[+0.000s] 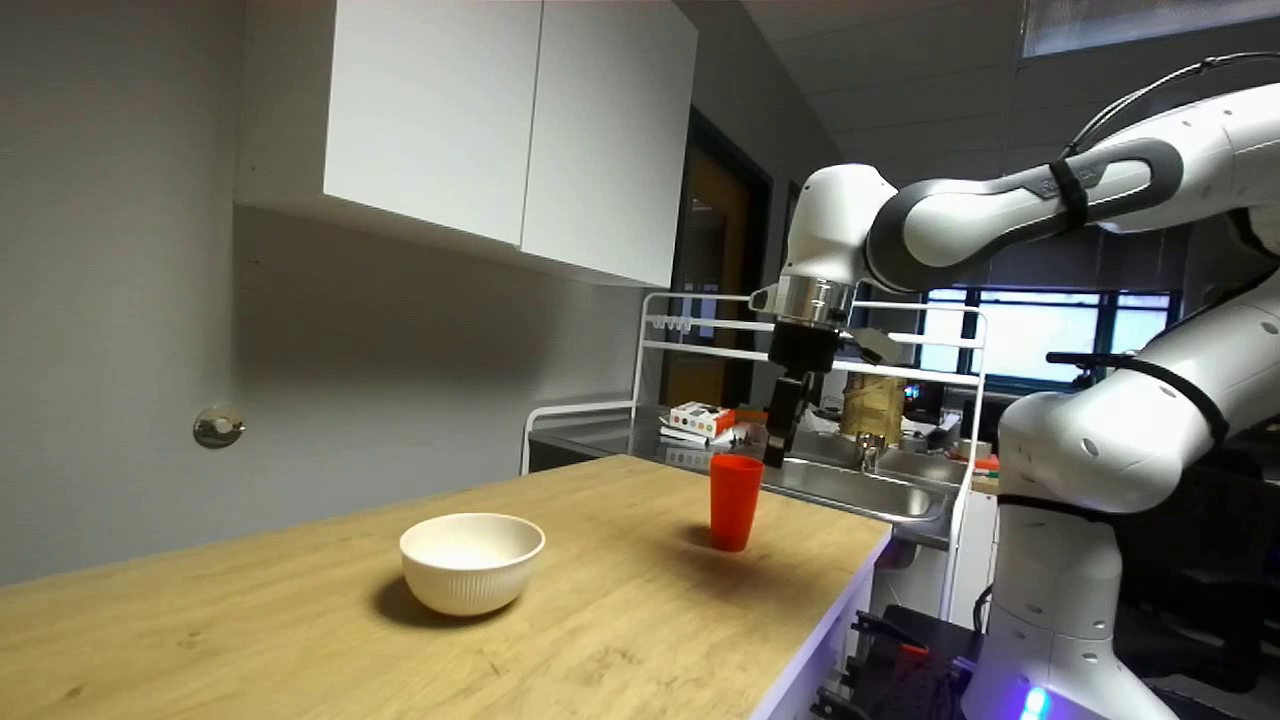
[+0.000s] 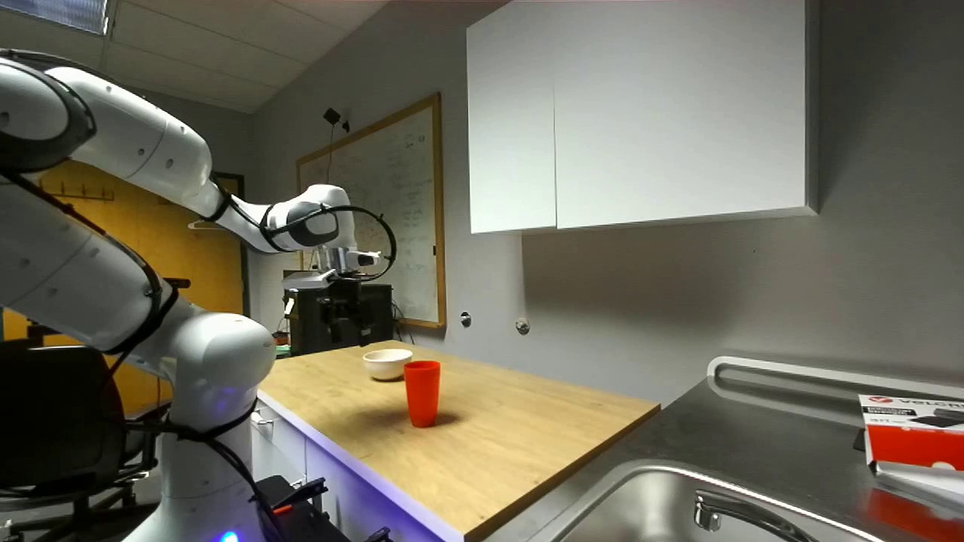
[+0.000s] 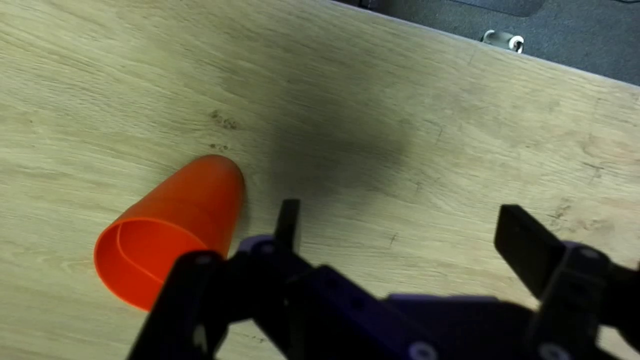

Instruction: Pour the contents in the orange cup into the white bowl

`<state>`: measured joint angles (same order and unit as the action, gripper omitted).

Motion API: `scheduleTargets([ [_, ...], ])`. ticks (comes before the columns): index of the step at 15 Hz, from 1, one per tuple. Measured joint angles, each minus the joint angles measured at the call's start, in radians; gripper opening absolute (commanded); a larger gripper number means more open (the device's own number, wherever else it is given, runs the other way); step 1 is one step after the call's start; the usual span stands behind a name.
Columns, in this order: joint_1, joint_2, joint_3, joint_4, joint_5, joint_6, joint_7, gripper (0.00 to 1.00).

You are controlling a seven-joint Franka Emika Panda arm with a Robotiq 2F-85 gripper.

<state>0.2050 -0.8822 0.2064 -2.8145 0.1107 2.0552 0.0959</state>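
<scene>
- Wood-grain countertop (image 1: 610,610): orange cup (image 1: 735,505) upright, white bowl (image 1: 470,588) to its left.
- Gripper (image 3: 402,232) gapes wide and empty, off-centre from the cup.
- Lowered uncorrected, it might topple the cup.

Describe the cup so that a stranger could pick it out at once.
Find the wooden countertop beside the steel sink. On it, nearer the sink than the bowl, the cup stands upright. It is red-orange and slim, while the bowl is white and broad.
</scene>
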Motion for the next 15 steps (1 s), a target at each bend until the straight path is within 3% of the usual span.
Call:
scheduleTargets([
  [9, -0.011, 0.002, -0.003, 0.007, -0.008, 0.007, 0.000, 1.00],
  [15, -0.128, 0.029, -0.047, 0.033, -0.076, 0.097, 0.000, 1.00],
])
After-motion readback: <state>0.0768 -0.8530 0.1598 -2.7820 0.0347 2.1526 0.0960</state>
